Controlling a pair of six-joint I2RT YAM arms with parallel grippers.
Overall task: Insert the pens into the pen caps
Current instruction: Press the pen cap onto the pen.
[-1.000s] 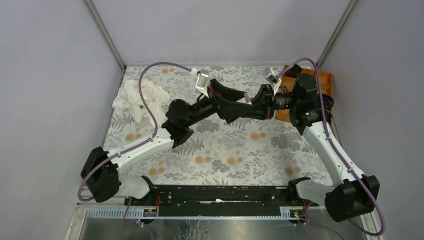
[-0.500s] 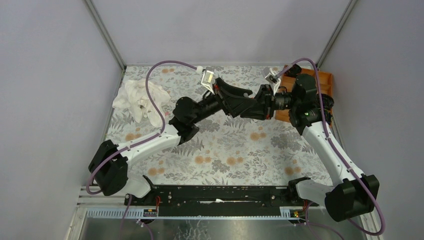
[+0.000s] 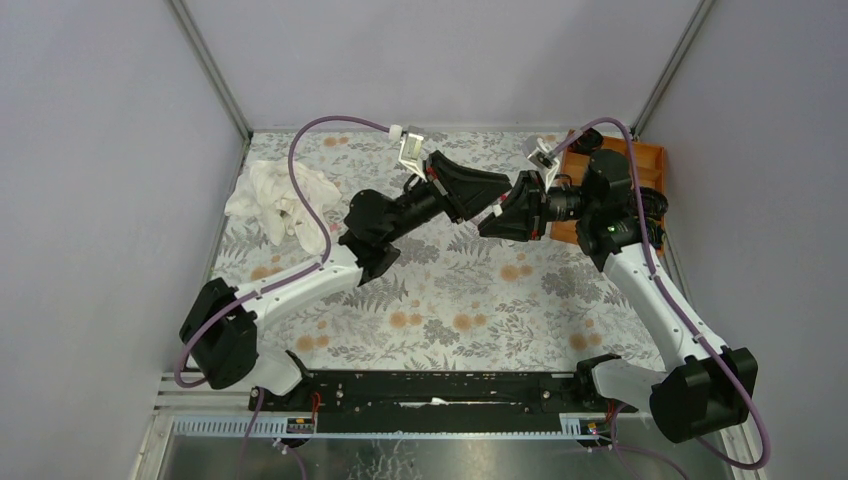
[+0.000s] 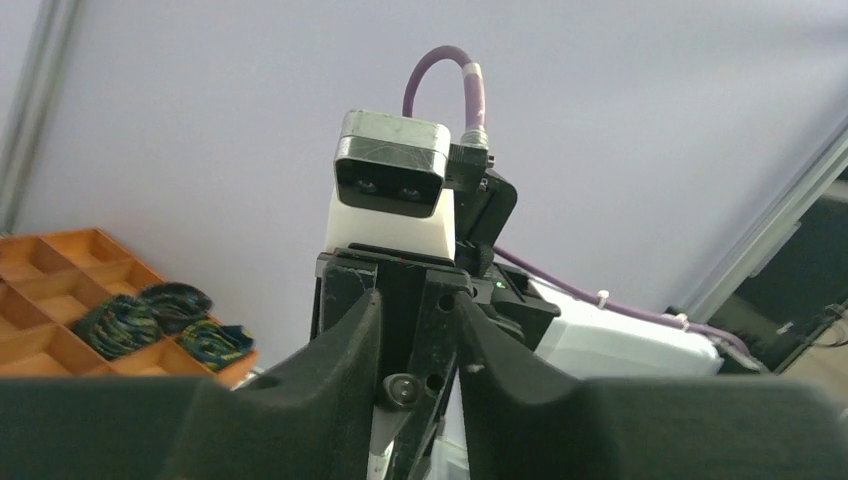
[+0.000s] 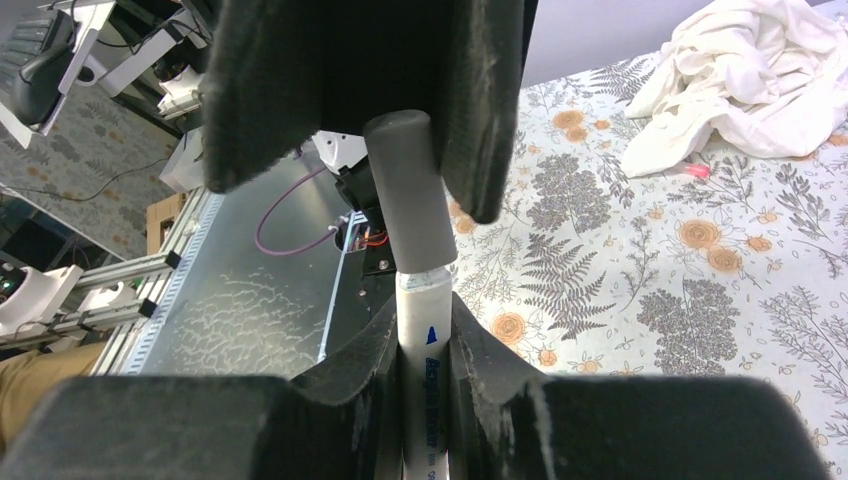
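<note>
The left tool (image 5: 405,150) and right tool (image 5: 422,318) meet tip to tip, and the pen (image 5: 425,365) and grey cap (image 5: 405,190) held by the right one bridge the gap. Beneath both, the surface (image 3: 450,300) lies open. A white cloth (image 3: 280,195) lies well behind the left tool, and a wooden tray (image 3: 650,160) sits close behind the right.

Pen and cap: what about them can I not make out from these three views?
- Right wrist: the pen has its rear end cut off by the bottom edge. The grey cap hides its tip, so insertion depth is unknown.
- Left wrist: the left hand covers much of both with its own fingers.
- Top external: the pair is too small and mostly covered by the right hand and left hand. Other pens are not seen.
</note>
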